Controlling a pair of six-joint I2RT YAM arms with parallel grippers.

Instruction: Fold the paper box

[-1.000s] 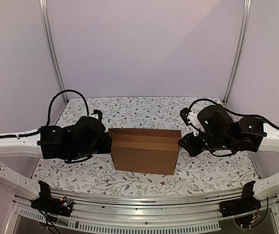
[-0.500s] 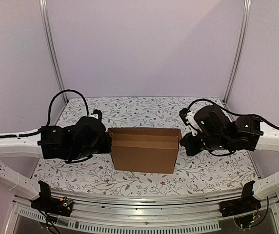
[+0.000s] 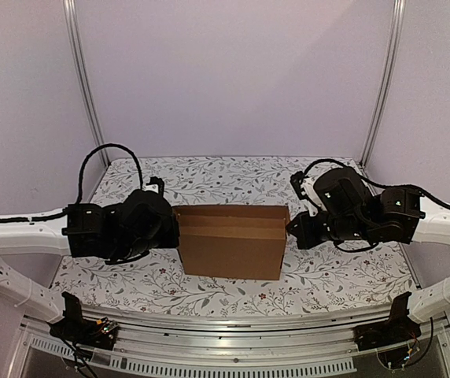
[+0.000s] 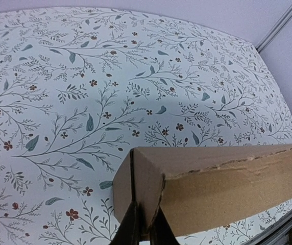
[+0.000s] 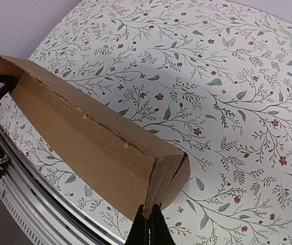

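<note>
1. Nearest, the flower-printed white table cover (image 3: 335,276) spreads before the arm bases;
2. over its middle the plain brown, shallow cardboard paper box (image 3: 231,244) stands on edge, broad face forward;
3. the left gripper (image 3: 176,228) is pinched narrowly on the box's left end; the right gripper (image 3: 290,228) is pinched tight on its right end;
4. farthest, a pale lilac wall (image 3: 233,79).

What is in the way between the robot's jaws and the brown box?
Nothing visible. The left jaws and the right jaws each pinch one end of the paper box, cardboard right between them. Around it there is only the flowered tablecloth.
</note>
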